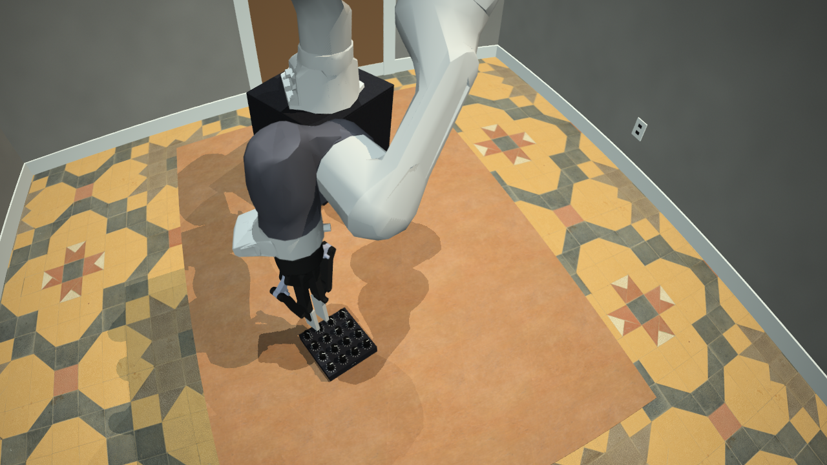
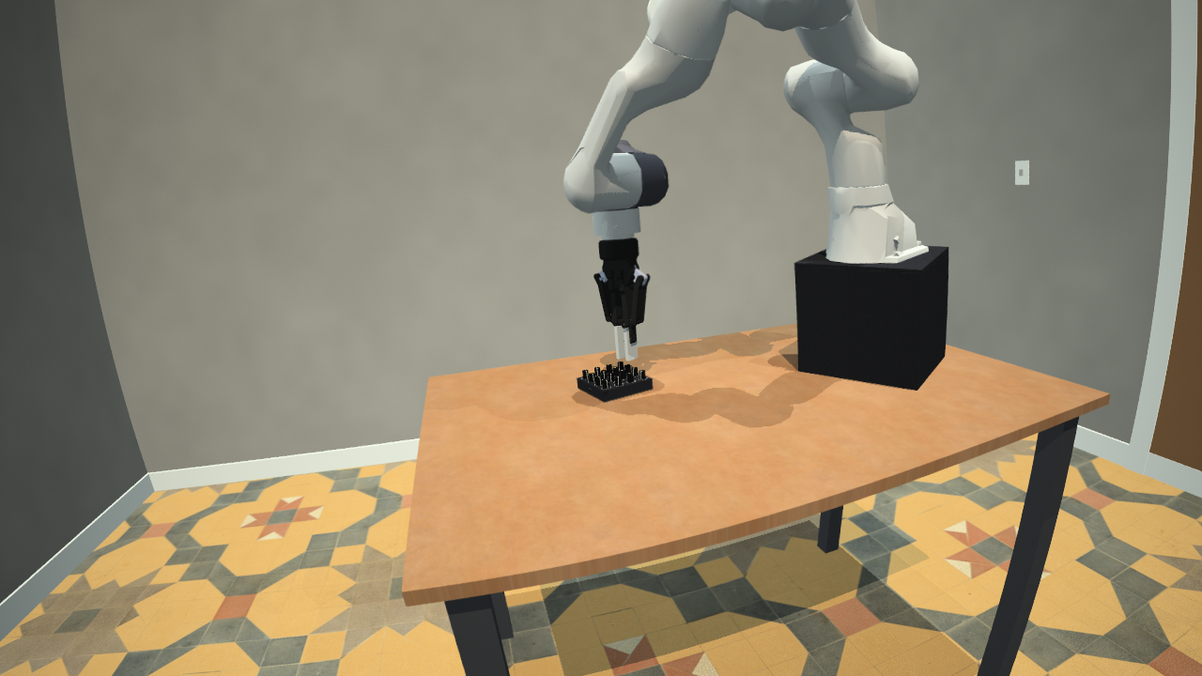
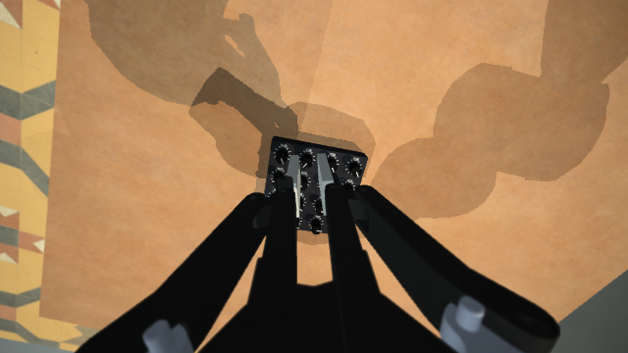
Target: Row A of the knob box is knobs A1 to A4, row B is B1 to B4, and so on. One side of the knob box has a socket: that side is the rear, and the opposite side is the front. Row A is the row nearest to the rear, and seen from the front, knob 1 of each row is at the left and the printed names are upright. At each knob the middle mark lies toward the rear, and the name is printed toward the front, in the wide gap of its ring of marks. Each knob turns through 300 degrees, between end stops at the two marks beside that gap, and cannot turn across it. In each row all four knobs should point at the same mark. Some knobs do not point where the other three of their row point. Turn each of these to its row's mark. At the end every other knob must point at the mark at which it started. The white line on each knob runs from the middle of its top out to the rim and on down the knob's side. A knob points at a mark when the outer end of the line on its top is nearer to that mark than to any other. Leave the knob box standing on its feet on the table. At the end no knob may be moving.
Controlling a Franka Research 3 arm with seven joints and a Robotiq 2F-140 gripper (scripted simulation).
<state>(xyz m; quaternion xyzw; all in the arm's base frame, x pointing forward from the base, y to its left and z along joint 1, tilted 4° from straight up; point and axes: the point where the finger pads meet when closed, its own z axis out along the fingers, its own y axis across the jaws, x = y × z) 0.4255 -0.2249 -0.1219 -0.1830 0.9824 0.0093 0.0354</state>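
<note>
The black knob box point(image 1: 338, 343) stands on the wooden table, with its small black knobs in four rows. It also shows in the exterior view point(image 2: 615, 382) and in the wrist view point(image 3: 314, 181), where my fingers hide part of it. My gripper point(image 1: 319, 321) point(image 2: 625, 353) hangs straight down over the box's corner row nearest the arm, fingertips close above the knob tops. In the wrist view the two pale fingertips stand a narrow gap apart, with one knob point(image 3: 306, 158) seen between them. Nothing is gripped. The knob lines and printed names are too small to read.
The arm's black base block point(image 2: 870, 314) stands at the table's back right. The table's edges lie well away from the box on all sides.
</note>
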